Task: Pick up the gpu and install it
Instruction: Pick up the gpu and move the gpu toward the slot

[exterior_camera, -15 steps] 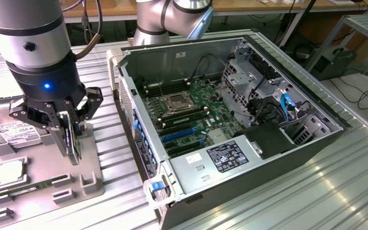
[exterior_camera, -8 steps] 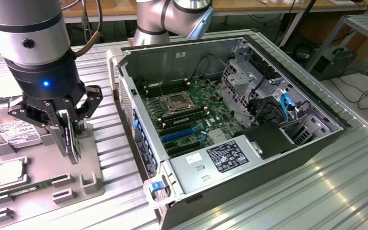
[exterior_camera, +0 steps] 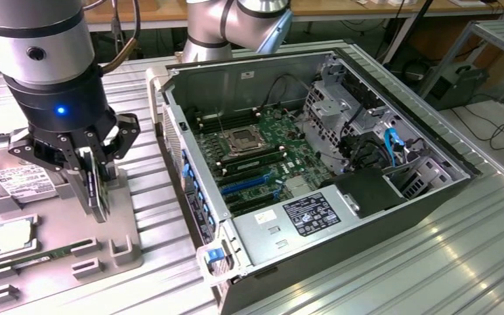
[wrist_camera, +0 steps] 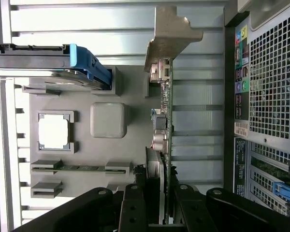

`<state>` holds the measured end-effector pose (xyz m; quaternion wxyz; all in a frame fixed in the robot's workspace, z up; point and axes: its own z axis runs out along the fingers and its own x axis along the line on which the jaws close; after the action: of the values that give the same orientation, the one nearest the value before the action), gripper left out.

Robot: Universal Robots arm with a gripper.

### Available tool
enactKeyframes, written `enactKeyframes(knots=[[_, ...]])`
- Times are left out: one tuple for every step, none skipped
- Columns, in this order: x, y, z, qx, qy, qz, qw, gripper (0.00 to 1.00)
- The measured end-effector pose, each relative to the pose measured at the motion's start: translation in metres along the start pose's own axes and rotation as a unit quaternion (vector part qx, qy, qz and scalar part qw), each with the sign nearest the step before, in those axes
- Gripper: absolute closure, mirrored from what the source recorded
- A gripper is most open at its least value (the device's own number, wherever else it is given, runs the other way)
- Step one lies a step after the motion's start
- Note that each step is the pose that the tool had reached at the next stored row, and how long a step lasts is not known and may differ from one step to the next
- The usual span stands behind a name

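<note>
The gripper (exterior_camera: 94, 176) hangs over the grey tray (exterior_camera: 125, 203) at the exterior view's left, its fingers (wrist_camera: 135, 205) pinching the gpu (exterior_camera: 100, 200), and the card stands on edge, thin and upright! From the wrist, its silver bracket (wrist_camera: 171, 31) sits at the far end from the grip. Whether the card touches the tray is unclear. The hard drive (exterior_camera: 24, 180) and memory stick (exterior_camera: 42, 254) lie in the tray; the open computer case (exterior_camera: 234, 79) stands just beside.
</note>
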<state>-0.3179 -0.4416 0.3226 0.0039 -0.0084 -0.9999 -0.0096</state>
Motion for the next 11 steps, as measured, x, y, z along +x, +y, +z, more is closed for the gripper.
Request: enactKeyframes(knots=[[0.0,-0.0001,-0.0006,-0.0004,0.0,0.0,1.0,0.73],[0.0,-0.0001,-0.0011,-0.0006,0.0,0.0,1.0,0.73],[0.0,-0.0001,-0.0021,-0.001,0.0001,0.0,1.0,0.73],[0.0,-0.0001,-0.0026,-0.0012,0.0,0.0,1.0,0.73],[0.0,-0.0003,-0.0033,-0.0019,0.0,0.0,1.0,0.73],[0.0,-0.0003,-0.0038,-0.0022,0.0,0.0,1.0,0.73],[0.0,-0.0004,-0.005,-0.0029,0.0,0.0,1.0,0.73],[0.0,-0.0005,-0.006,-0.0034,0.0,0.0,1.0,0.73],[0.0,-0.0005,-0.0066,-0.0036,0.0001,0.0,1.0,0.73],[0.0,-0.0005,-0.007,-0.0038,0.0001,0.0,1.0,0.73],[0.0,-0.0006,-0.0076,-0.004,0.0001,0.0,1.0,0.73]])
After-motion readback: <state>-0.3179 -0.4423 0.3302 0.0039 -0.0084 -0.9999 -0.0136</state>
